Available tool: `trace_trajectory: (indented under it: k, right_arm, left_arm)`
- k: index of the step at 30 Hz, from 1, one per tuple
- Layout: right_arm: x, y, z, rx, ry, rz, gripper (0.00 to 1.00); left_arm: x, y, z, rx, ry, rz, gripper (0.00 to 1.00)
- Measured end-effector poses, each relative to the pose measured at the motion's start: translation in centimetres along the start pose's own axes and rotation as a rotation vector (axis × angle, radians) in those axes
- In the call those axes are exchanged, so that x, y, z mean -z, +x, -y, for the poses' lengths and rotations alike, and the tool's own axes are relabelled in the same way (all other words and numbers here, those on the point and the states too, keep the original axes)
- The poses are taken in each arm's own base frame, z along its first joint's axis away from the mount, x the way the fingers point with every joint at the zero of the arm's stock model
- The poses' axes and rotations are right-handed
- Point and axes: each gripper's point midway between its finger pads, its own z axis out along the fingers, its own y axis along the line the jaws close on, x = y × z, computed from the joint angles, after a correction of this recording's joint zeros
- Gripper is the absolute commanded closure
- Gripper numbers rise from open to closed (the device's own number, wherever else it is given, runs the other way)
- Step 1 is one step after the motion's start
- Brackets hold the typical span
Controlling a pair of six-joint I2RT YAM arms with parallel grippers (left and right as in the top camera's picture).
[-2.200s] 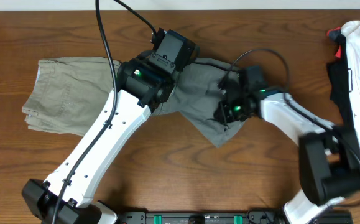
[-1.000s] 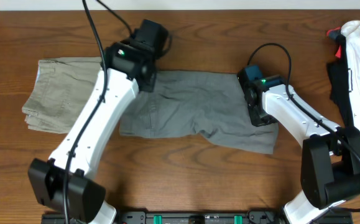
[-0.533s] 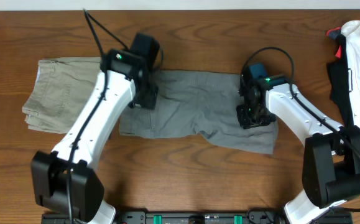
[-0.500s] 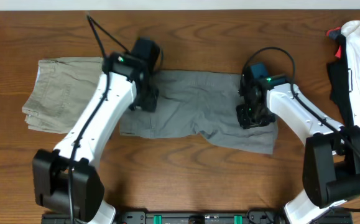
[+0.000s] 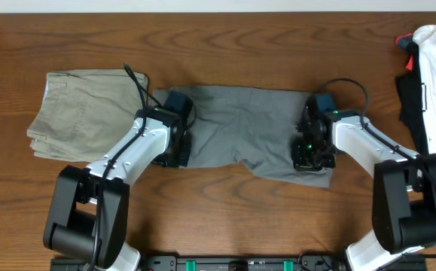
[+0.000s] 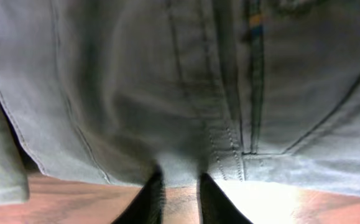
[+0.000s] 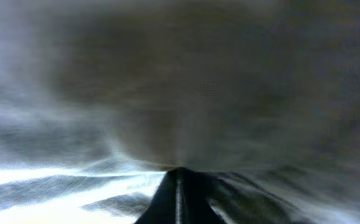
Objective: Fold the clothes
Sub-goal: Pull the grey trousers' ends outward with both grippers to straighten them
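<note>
The clothes (image 5: 240,128), a pair of grey shorts, lie spread flat across the middle of the table. My left gripper (image 5: 176,150) sits at their front left edge. In the left wrist view its two dark fingers (image 6: 152,199) stand close together, still closing at the stitched hem of the clothes (image 6: 186,81), and wood shows under them. My right gripper (image 5: 310,154) rests on the right leg near the front. In the right wrist view the right gripper (image 7: 178,177) is shut, with its tips buried in blurred grey cloth (image 7: 180,81).
A folded beige pair of shorts (image 5: 82,113) lies at the left, close to the grey pair's left edge. A white-and-black garment (image 5: 428,68) with a red bit lies at the far right edge. Bare wooden table (image 5: 225,218) runs along the front.
The shorts went from bunched to spread flat. The left gripper moved from the back edge toward the front, the right one to the right and a little toward the front; the left one is closing at the front hem.
</note>
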Motion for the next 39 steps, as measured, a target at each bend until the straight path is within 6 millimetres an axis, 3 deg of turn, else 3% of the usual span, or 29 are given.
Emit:
trace_trajectory:
  k: [4, 8, 12, 13, 14, 16, 19, 20, 26, 33, 35, 38, 39]
  right_arm:
    - [0.7, -1.0, 3.0, -0.079, 0.111, 0.051, 0.99]
    - [2.0, -2.5, 7.8, -0.184, 0.238, 0.108, 0.98]
    - [4.0, -4.1, 10.8, -0.224, 0.312, 0.150, 0.82]
    - [4.7, -4.7, 10.9, -0.215, 0.312, 0.160, 0.74]
    - [5.6, -5.2, 10.8, -0.193, 0.300, 0.167, 0.63]
    - [7.0, -5.8, 9.9, -0.159, 0.255, 0.161, 0.56]
    - [8.9, -6.1, 7.7, -0.108, 0.143, 0.140, 0.39]
    - [9.4, -6.0, 6.8, -0.091, 0.096, 0.129, 0.39]
    - [9.2, -3.7, 3.8, -0.065, -0.072, 0.028, 0.38]
    - [6.6, -1.0, 3.1, -0.064, -0.140, -0.064, 0.39]
    - [6.5, -0.7, 2.9, -0.053, -0.156, -0.070, 0.39]
    - [6.5, -0.8, 2.6, -0.040, -0.174, -0.067, 0.39]
    - [6.5, -0.8, 2.5, -0.038, -0.178, -0.067, 0.39]
  left_arm:
    - [0.0, 0.0, -0.1, -0.004, -0.006, 0.001, 0.93]
    - [0.0, 0.0, -0.7, -0.004, -0.040, 0.001, 0.94]
    - [0.0, 0.1, -1.1, -0.005, -0.064, 0.000, 0.94]
    - [0.1, 0.2, -1.2, -0.005, -0.069, -0.005, 0.94]
    - [0.2, 0.4, -1.3, -0.007, -0.072, -0.018, 0.88]
    - [0.8, 0.9, -1.3, -0.014, -0.071, -0.045, 0.61]
    - [1.9, 0.3, -0.4, -0.009, -0.021, -0.034, 0.36]
    - [2.3, -0.2, 0.0, -0.005, 0.006, -0.015, 0.29]
    - [3.9, -1.7, 2.7, -0.002, 0.165, 0.067, 0.17]
    - [1.3, -0.2, 3.4, 0.002, 0.202, 0.020, 0.22]
    - [0.3, 0.1, 3.4, 0.011, 0.200, 0.004, 0.46]
    - [-1.2, 0.2, 3.5, 0.009, 0.203, 0.001, 0.92]
    - [-1.5, 0.2, 3.7, 0.006, 0.209, 0.000, 0.94]
